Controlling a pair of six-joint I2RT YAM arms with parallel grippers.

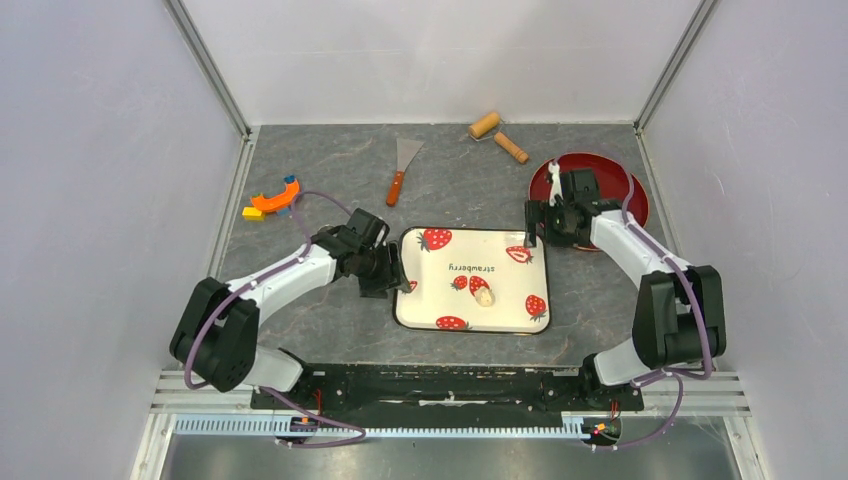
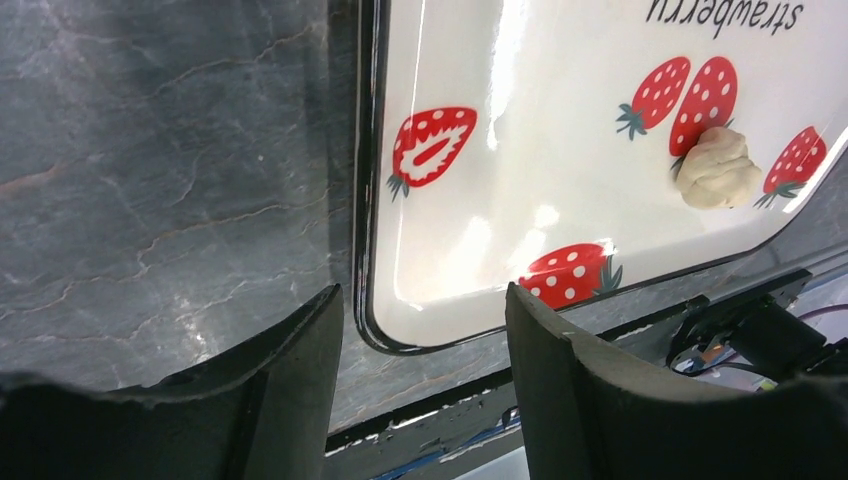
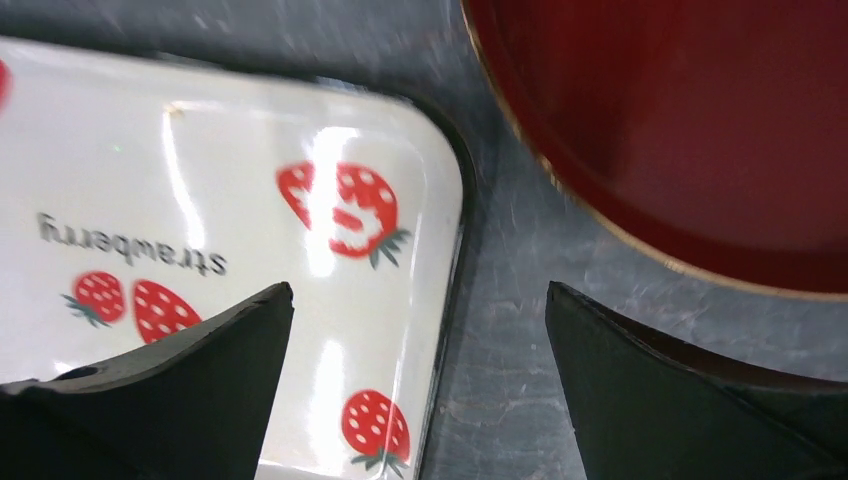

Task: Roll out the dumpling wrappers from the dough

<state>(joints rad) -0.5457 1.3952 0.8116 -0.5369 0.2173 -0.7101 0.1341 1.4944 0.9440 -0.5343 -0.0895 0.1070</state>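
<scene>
Currently: Dough Lump on Tray, Both Grippers Open and Empty

1. Dough. The dough (image 1: pixel 484 295) lies on the strawberry-print tray (image 1: pixel 500 275), in the near half and right of centre. It touches the printed strawberry pair just beyond it. In the top view the lump is slightly elongated, with its long axis running roughly from the near edge of the tray toward the far edge. In the left wrist view the dough (image 2: pixel 717 170) is an uneven, unflattened mound that narrows toward one end.

2. Left gripper. The left gripper (image 1: pixel 392 280) sits at the left edge of the tray. Its jaws are spread apart and hold nothing. One finger is over the grey surface (image 2: pixel 150 180) and the other is over the tray's corner rim.

3. Right gripper. The right gripper (image 1: pixel 535 235) is at the far right corner of the tray, beside the red plate (image 1: pixel 632 195). Its jaws are spread wide and hold nothing.

4. Other items. A wooden roller (image 1: pixel 497 135) and a scraper (image 1: pixel 402 165) lie toward the far side of the surface, well apart from the dough.
</scene>
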